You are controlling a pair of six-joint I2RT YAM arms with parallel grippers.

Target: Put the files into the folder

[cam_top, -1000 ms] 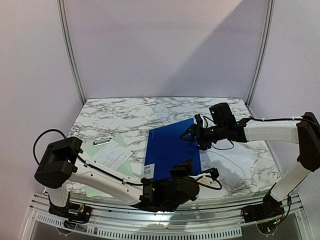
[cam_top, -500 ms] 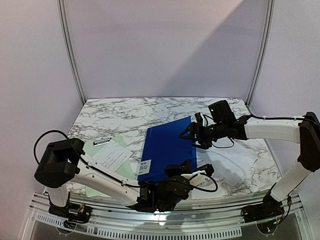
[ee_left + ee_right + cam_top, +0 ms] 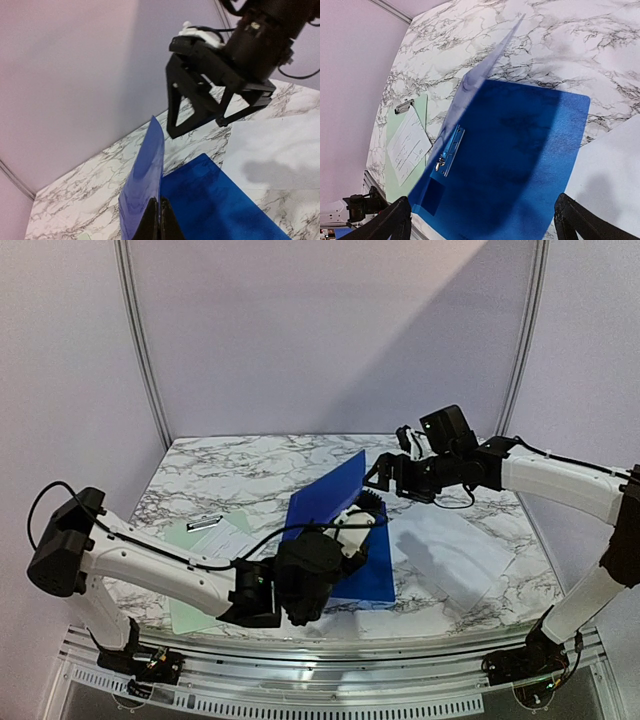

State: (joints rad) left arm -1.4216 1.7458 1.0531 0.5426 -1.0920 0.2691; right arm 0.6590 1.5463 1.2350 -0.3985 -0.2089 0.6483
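The blue folder lies open on the marble table, its inside and metal clip showing in the right wrist view. My left gripper is shut on the edge of the folder's front cover and holds it raised, nearly upright. My right gripper is open and empty, hovering above the folder's far side. The large plain white sheet lies flat just right of the folder. The smaller printed slip lies to the left of the folder.
A pale green clipboard with a metal clip lies under the slip at the left. The table's front edge is close to the folder. The left arm stretches across the near left of the table.
The folder was shut and flat. My left gripper has taken its cover edge and lifted it open, swinging up and back. My right gripper has risen a little.
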